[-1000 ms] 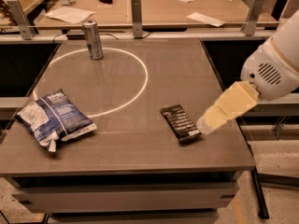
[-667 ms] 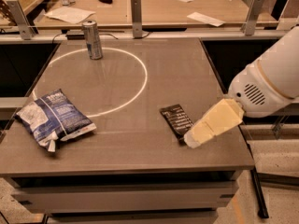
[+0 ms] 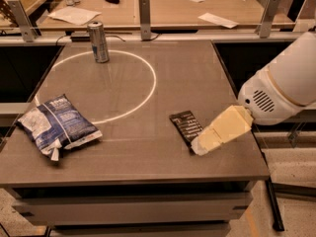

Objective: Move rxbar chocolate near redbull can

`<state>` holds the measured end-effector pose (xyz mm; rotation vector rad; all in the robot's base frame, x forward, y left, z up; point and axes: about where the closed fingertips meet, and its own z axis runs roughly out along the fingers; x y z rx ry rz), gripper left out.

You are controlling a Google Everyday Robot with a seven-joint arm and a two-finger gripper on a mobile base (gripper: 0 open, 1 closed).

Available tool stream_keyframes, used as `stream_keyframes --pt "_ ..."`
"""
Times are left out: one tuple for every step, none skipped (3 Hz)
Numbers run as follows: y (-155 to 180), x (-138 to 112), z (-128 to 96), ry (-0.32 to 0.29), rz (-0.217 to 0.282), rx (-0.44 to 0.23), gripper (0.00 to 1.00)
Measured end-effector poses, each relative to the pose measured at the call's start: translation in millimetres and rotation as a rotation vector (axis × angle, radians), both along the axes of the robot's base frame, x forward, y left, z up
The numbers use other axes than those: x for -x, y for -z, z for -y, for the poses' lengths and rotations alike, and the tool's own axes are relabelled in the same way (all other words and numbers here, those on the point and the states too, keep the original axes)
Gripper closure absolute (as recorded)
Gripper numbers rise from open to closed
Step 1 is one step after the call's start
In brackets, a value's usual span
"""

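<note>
Item, chocolate bar (image 3: 184,126): dark wrapper with rows of white text, lying flat on my table (image 3: 197,73), front right part. Long axis runs on a slant, far end toward the back left, near end toward the front right edge.

Item, my tool (image 3: 201,146): pale yellow, reaching in from the right and slanting down to the near end of the bar, where it overlaps the wrapper. I cannot tell how far it is open, nor whether it has hold of the bar. My white arm housing (image 3: 286,83) sits behind it at the right.

Item, drink can (image 3: 98,42): upright, back left of the table, well apart from the bar, standing on the far arc of a white circle (image 3: 150,85) marked on the top.

Item, blue-and-white bag (image 3: 59,125): crinkled, front left.

Surface: grey-brown, matt.

Room: a wooden bench (image 3: 163,4) behind the table, with loose papers (image 3: 74,15) and upright metal posts (image 3: 144,11) along its near edge.
</note>
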<state>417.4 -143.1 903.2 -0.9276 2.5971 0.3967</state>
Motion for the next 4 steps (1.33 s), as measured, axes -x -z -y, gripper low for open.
stream_keyframes --pt "5 -8 -8 0.093 -0.024 -0.007 0.0" --pt "8 -24 -22 0.189 -0.05 0.004 0.0" --pt "15 -37 -43 0.189 -0.074 0.049 0.0" --pt "25 -43 -68 0.144 -0.097 0.122 0.0"
